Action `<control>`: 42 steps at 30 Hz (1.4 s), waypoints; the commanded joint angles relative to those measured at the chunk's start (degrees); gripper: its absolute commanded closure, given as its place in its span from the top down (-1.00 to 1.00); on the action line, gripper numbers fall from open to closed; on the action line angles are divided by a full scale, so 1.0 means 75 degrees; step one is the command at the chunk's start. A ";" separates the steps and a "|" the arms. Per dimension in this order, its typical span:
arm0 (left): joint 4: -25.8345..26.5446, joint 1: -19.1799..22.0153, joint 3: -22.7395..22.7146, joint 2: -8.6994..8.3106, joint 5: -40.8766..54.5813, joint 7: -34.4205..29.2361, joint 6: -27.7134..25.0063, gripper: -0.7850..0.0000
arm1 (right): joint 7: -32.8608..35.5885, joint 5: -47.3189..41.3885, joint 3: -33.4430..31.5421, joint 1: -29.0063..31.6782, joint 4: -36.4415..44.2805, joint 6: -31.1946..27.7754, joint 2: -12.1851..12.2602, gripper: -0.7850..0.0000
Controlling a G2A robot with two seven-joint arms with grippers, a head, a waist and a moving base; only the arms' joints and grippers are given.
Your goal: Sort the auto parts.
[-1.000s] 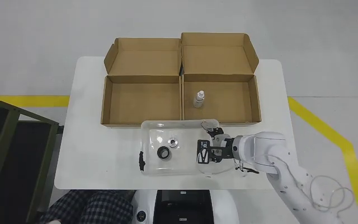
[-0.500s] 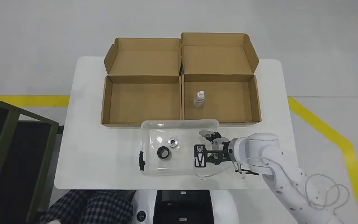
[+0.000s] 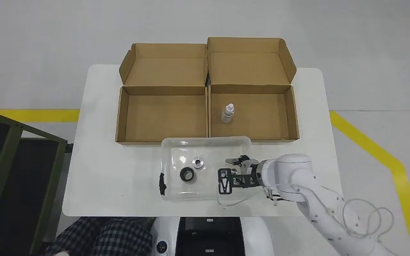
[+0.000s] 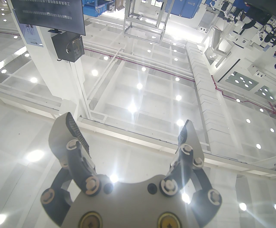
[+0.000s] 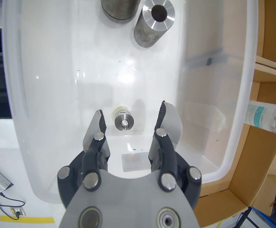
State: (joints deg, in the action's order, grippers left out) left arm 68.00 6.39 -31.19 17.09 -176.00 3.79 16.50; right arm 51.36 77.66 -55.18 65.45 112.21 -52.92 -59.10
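Observation:
A clear plastic bin (image 3: 172,146) at the table's front holds a dark ring (image 3: 188,173) and a metal cylinder (image 3: 198,163). My right gripper (image 3: 222,181) is above the bin's right half, closing. In the right wrist view a small metal bolt-like part (image 5: 123,121) lies on the bin floor (image 5: 64,86) between the fingers of the right gripper (image 5: 132,117), untouched. Farther off are the cylinder (image 5: 154,23) and the ring (image 5: 119,9). My left gripper (image 4: 129,127) is open, empty, and faces the ceiling.
Two open cardboard boxes stand behind the bin: the left box (image 3: 125,118) has nothing in it, the right box (image 3: 291,118) holds a small white bottle (image 3: 227,113). A small black piece (image 3: 162,185) sits at the bin's left end.
My right gripper has moved lower over the bin and is now closing. The parts in the bin have not shifted.

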 commanded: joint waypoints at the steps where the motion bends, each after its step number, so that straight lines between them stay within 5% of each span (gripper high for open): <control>1: 0.0000 0.0000 0.0000 0.0000 0.0000 0.0000 0.0000 1.00 | 0.0048 0.0035 0.0077 -0.0041 0.0002 0.0048 0.0012 0.07; 24: 0.0000 0.0000 0.0000 0.0000 0.0000 0.0000 0.0000 1.00 | 0.0525 -0.0206 0.0906 -0.0545 -0.0173 0.0525 0.0175 -0.42; 30: 0.0000 0.0000 0.0000 0.0000 0.0000 0.0000 0.0000 1.00 | 0.0589 -0.0365 0.1065 -0.0676 -0.0103 0.0589 0.0233 -1.00; 42: 0.0000 0.0000 0.0000 0.0000 0.0000 0.0000 0.0000 1.00 | 0.0285 -0.0812 0.0790 -0.0689 0.0441 0.0781 0.0337 -1.00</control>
State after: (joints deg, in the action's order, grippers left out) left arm 68.00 6.39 -31.19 17.09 -176.00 3.79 16.50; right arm 54.38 71.74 -48.90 60.17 115.32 -47.39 -56.60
